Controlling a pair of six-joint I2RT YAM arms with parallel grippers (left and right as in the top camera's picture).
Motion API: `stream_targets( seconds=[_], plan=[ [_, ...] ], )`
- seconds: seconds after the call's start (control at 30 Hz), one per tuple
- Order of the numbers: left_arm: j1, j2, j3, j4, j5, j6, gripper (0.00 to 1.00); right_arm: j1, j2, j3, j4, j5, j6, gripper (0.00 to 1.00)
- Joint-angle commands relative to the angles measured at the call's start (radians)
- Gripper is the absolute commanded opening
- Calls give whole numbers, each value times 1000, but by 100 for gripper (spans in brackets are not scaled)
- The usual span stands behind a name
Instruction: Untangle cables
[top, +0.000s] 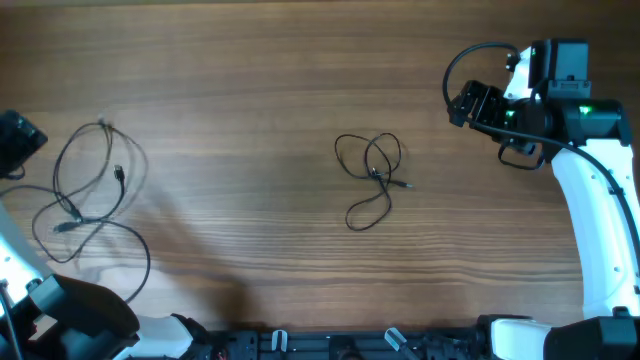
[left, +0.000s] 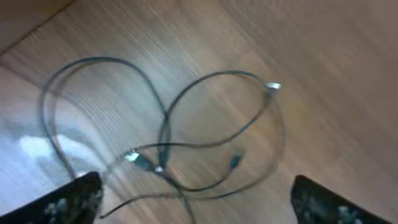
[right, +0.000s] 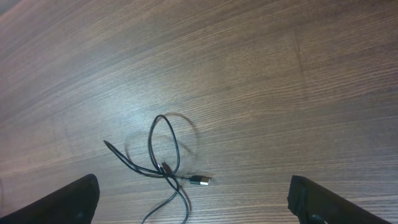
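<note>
Left gripper, fingers apart, is hovering over the left cable; right gripper, likewise apart, is facing the centre cable.

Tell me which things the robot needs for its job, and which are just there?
For the job:
- thin cable in the middle
- thin looped cable on the left

Just there:
- wooden table
- thick black cable on the right arm
</note>
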Motion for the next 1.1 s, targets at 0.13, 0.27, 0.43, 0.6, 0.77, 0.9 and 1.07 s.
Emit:
stream_targets(
  seconds=[0.13,0.27,0.43,0.6,0.77,0.9,1.07],
  plan=[
    [-80,4,-8,-36,246,50,100,-1,12,2,0,2,-12,100],
    [-195,4,-8,-105,283,109,100,-1,12,2,0,2,-10,100],
    [-395,4,-16,-179,346,108,100,-1,12,2,2,2,-10,100],
    [-635,5,-117,-90,365,74,100,-1,12,2,2,1,-9,100],
    [-840,14,-298,156,366,46,100,-1,12,2,-6,1,-10,100],
    [-999,48,-412,343,369,221,100,-1,12,2,-6,2,-10,100],
    [-1187,177,-475,636,364,318,100,-1,12,2,-6,2,-11,100]
  ],
)
